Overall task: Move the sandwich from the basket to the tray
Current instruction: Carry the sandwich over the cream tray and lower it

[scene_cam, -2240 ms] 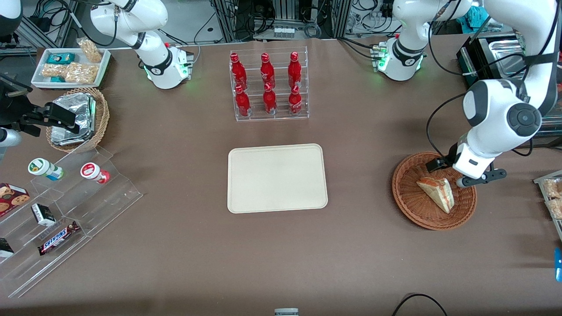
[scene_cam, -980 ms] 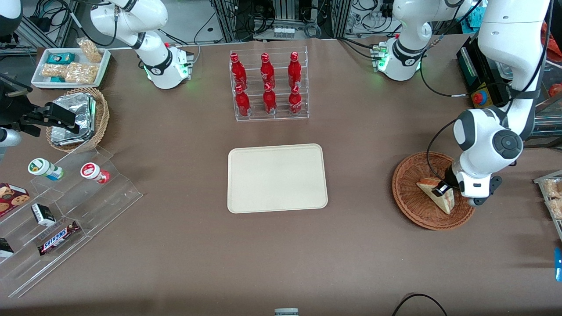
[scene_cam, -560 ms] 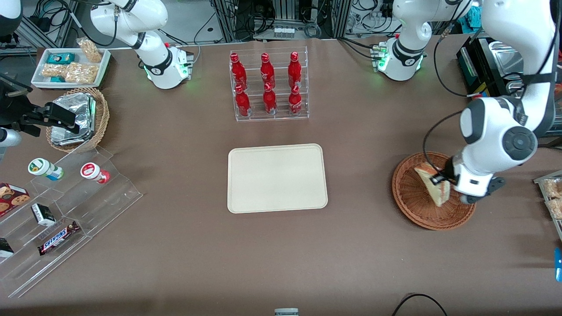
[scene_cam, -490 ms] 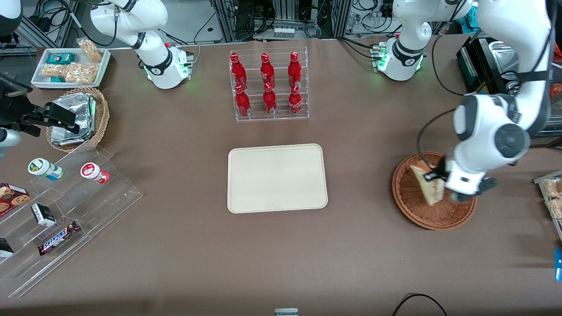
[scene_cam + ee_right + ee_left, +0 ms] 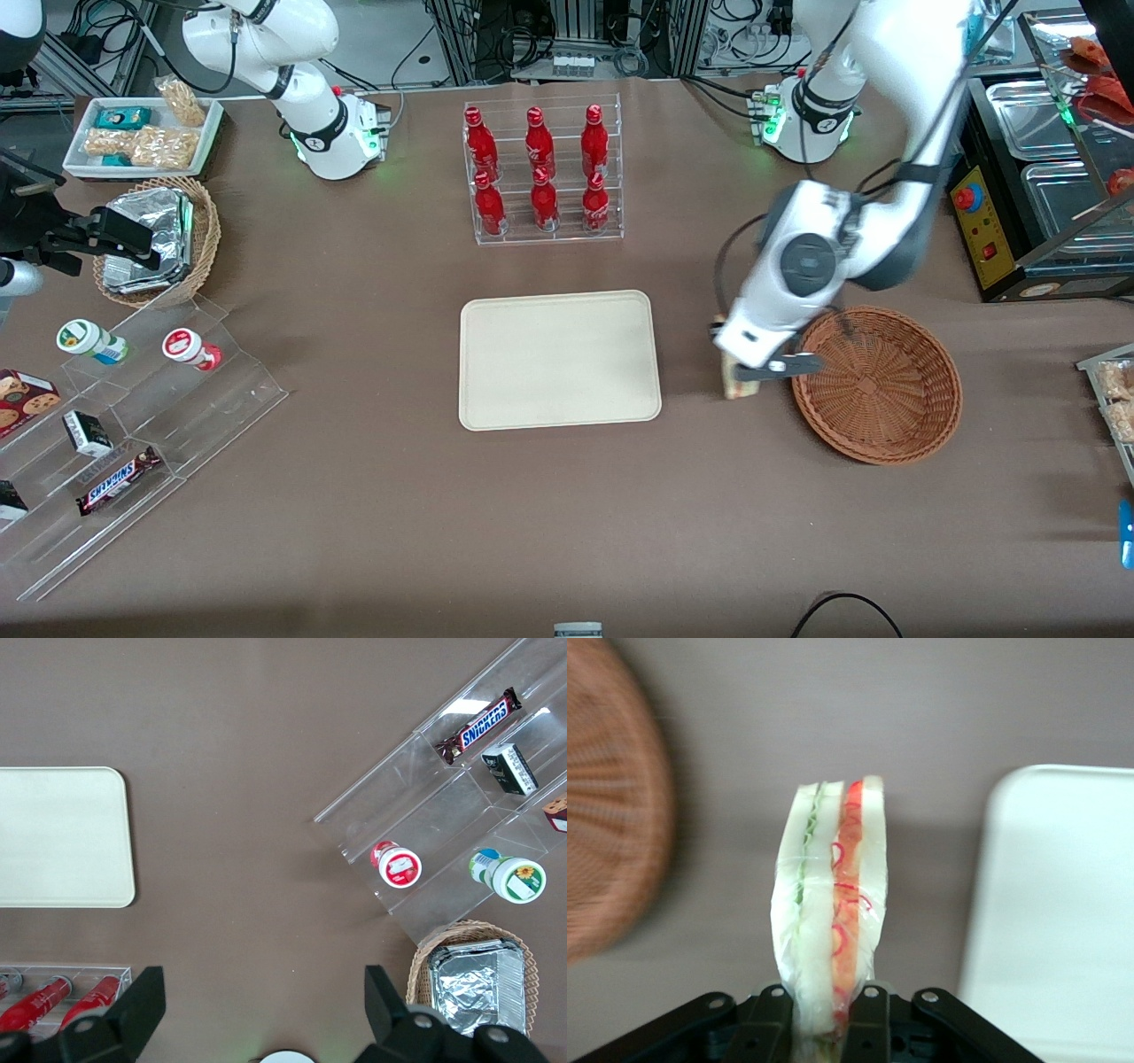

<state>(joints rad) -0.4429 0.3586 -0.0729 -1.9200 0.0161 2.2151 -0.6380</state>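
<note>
I have the sandwich (image 5: pixel 831 921) pinched on its two bread faces, so it hangs on edge below the gripper (image 5: pixel 826 1020) with the green and red filling layers facing the wrist camera. The fingers (image 5: pixel 866 1020) are clamped on its narrow end, which I judge keeps the wedge from swinging as it travels. In the front view the sandwich (image 5: pixel 730 383) is over bare table between the basket (image 5: pixel 877 385) and the tray (image 5: pixel 558 359), with part of the gripper still overlapping the basket's rim.

The basket is now empty. The tray's nearest rounded edge (image 5: pixel 983 895) is close to the sandwich, and its whole surface is bare, so I can set down anywhere on it. The low rim should need little clearance, I reckon. The bottle rack (image 5: pixel 542 173) stands farther from the front camera than the tray, well apart from my straight path.
</note>
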